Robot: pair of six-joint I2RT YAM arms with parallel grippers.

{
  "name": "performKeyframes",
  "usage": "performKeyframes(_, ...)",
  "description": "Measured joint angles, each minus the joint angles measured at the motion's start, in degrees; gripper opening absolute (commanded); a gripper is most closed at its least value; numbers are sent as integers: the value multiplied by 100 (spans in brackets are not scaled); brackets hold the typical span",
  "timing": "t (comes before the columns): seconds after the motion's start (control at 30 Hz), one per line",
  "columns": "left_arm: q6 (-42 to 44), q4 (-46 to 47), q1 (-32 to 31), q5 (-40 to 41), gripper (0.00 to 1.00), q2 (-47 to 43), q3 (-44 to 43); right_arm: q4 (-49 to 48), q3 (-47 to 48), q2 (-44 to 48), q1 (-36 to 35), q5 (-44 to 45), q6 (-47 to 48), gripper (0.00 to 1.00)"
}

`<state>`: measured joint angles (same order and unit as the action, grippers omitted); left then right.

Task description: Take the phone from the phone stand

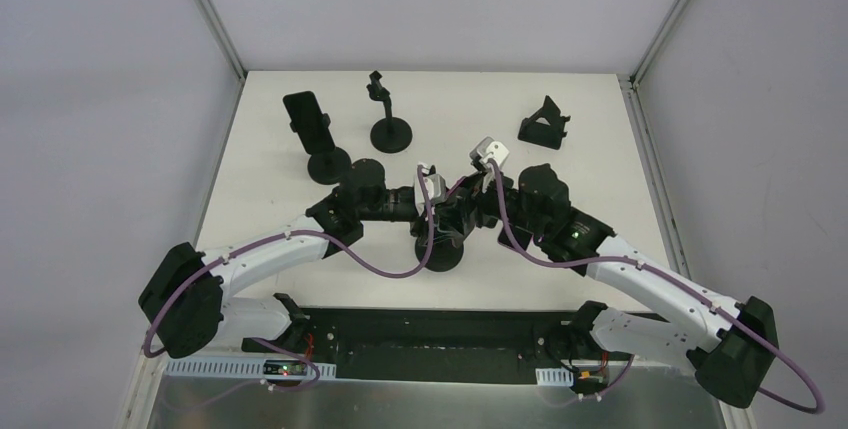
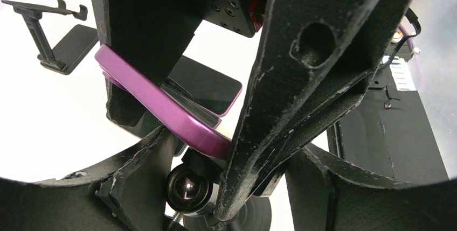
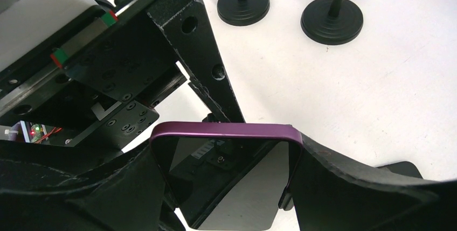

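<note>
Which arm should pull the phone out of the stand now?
Right. The right tool pinches the purple phone by both side edges, while the left tool sits lower around the stand's ball joint, better suited to bracing.

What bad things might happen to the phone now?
The right gripper pinches the black phone with the purple rim only by its smooth side edges, so it might slip and fall. The phone seems seated in the black round-based phone stand, so pulling may tip the stand.

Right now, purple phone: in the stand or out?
In. The phone sits in the stand's cradle above its ball joint; the right gripper grips its edges.
</note>
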<state>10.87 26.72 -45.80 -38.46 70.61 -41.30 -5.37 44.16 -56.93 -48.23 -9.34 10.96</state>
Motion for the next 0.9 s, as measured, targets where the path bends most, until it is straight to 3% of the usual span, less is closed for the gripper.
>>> performKeyframes(0.9, -81, 470, 17, -42, 0, 254, -4, -1084, -468, -114, 1038, -1416, 116, 0)
